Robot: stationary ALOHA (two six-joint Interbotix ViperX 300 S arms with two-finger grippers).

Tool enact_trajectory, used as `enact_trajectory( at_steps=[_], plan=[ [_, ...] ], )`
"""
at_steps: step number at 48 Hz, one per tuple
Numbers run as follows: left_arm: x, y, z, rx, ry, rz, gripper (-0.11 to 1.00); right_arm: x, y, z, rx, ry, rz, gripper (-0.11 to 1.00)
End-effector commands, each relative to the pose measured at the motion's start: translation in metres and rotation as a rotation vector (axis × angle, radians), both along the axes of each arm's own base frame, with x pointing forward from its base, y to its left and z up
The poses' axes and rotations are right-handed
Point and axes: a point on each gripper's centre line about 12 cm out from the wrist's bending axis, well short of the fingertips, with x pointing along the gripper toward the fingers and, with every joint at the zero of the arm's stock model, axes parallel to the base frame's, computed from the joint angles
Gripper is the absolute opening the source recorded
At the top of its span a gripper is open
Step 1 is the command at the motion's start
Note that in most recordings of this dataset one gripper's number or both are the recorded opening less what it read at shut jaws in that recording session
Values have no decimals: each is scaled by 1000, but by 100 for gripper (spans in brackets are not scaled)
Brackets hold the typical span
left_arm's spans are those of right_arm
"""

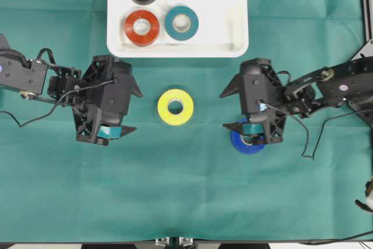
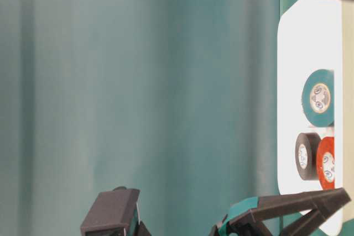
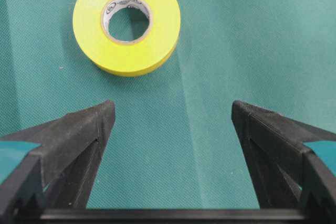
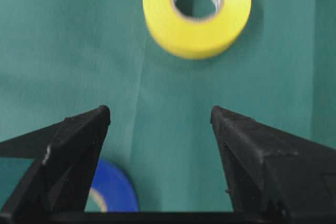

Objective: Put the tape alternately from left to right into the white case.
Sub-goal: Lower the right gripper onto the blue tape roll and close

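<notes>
While both grippers hang with fingers spread and empty, the right gripper poised over the blue roll, left gripper idle, the yellow roll lies mid-cloth. Black, white, red and teal sit in the white case by the far edge.

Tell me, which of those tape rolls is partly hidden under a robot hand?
The blue roll. It peeks out from beneath the right hand; the yellow roll lies fully uncovered on the cloth.
</notes>
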Motion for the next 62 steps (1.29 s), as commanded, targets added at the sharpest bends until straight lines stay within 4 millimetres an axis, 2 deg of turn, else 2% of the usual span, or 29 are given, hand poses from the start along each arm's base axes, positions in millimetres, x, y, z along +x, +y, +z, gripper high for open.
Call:
enact_trajectory(
  at_steps=[1, 18, 37, 62],
  plan=[
    [2, -1, 12, -7, -38, -1, 67, -6, 4, 8, 20, -7, -21, 81],
    [3, -1, 12, -8, -39, 1, 67, -25, 20, -3, 106, 55, -76, 81],
    [3, -1, 12, -8, -36, 1, 67, -37, 23, -16, 159, 108, -131, 81],
    [5, -1, 13, -9, -42, 1, 67, -37, 20, -35, 113, 182, -158, 81]
  ],
)
